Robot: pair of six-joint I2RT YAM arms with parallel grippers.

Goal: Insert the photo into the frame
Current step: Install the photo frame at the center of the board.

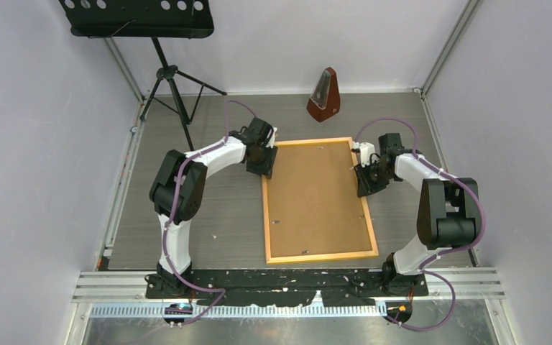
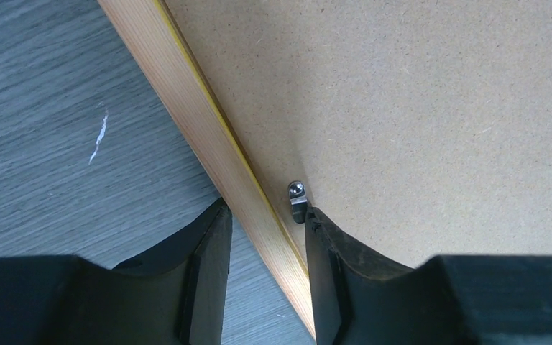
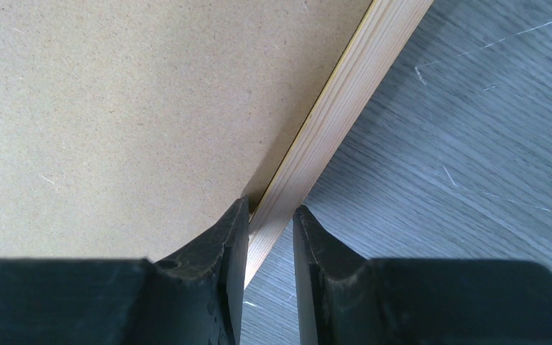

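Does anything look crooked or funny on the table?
The frame lies a bit crooked, turned slightly against the table's edges. Only the brown backing board shows inside it. The table also has small white scratches.

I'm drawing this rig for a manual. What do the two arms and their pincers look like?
The left arm and right arm match: white rounded links with bulky black joint housings. A purple cable loops along each. The left pincer and right pincer are matte black, each with two thick fingers whose curved backs taper to blunt tips. No markings show.
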